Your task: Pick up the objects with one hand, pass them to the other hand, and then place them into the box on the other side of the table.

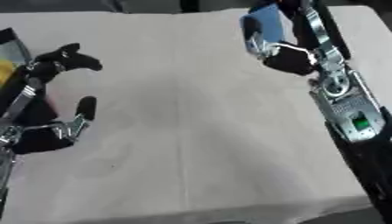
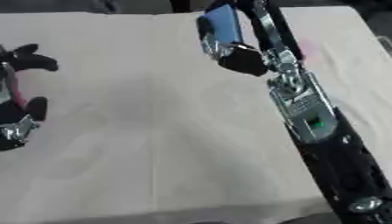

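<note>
Gripping a blue object [image 2: 222,19], the right hand [image 2: 233,50] hangs over the table's [image 1: 191,131] far side. Left hand [image 1: 57,105] hovers at the left edge, fingers relaxed and holding nothing.

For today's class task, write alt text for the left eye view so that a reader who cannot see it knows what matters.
The robot's right hand, reaching in from the lower right, is curled round a blue object above the far side of a beige cloth-covered table. Its left hand is at the left edge with fingers spread, holding nothing.
</note>
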Robot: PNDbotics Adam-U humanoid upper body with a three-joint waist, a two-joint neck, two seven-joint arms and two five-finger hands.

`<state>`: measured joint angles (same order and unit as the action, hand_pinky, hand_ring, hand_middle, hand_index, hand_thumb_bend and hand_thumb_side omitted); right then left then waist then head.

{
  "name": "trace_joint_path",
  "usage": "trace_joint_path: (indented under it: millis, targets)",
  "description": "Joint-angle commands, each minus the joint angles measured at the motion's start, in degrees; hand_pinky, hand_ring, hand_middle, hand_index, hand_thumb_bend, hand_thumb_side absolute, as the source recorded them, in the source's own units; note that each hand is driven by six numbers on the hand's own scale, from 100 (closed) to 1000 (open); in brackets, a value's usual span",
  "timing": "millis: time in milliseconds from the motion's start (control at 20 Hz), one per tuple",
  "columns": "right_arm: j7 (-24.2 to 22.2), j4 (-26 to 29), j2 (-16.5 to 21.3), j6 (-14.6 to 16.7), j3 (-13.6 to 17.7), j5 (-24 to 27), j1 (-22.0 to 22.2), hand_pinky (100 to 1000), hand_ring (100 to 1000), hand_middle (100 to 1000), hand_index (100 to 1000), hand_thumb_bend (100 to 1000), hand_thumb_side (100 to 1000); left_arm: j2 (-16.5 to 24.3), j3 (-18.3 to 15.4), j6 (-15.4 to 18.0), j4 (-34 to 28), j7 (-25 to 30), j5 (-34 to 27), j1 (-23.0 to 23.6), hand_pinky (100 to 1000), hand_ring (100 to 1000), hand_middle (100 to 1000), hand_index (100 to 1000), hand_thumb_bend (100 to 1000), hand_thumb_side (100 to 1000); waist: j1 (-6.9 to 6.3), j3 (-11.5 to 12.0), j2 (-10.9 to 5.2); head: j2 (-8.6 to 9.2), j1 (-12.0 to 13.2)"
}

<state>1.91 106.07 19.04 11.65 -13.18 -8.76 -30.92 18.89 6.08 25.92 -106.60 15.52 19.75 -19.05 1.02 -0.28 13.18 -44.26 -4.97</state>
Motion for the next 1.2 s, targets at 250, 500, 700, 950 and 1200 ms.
trace_joint_path:
  millis: [250, 500, 700, 950, 1200]
  targets:
    - [-5.01, 4.87, -2.32, 0.1, -3.41, 6.82, -1.56, 810, 466, 413, 547, 100, 303, 0.83, 3.76, 2.69, 0.3, -0.15, -1.25, -3.18, 996, 785, 701, 840, 100, 509, -0.06, 0.03, -1.28, 0.14, 0.69]
    - [-6.79, 4.53, -3.64, -1.47, -4.29, 9.74, -2.24, 810, 460, 412, 545, 100, 302, 0.08, 6.65, 3.93, 1.43, -4.0, -1.78, -4.9, 991, 788, 708, 843, 100, 533, -0.01, 0.02, -1.29, 0.14, 0.87]
    - [-7.7, 4.16, -4.2, -3.54, -4.75, 12.13, -2.28, 811, 454, 411, 544, 100, 299, -0.11, 7.98, 4.45, 2.25, -6.29, -1.31, -5.49, 984, 788, 709, 844, 100, 507, -0.06, 0.02, -1.21, 0.14, 0.97]
    - [-8.78, 3.95, -4.85, -7.46, -5.36, 16.46, -2.45, 812, 447, 411, 543, 100, 278, -0.19, 8.93, 5.36, 2.92, -8.71, 0.74, -6.12, 968, 788, 715, 848, 100, 439, -0.09, -0.02, -1.15, 0.14, 0.95]
    - [-10.14, 3.4, -6.08, -12.34, -6.32, 21.82, -2.86, 813, 446, 412, 542, 100, 285, -0.58, 10.11, 6.55, 3.69, -9.83, 2.26, -7.18, 955, 787, 724, 852, 100, 386, -0.01, 0.02, -1.13, 0.14, 0.94]
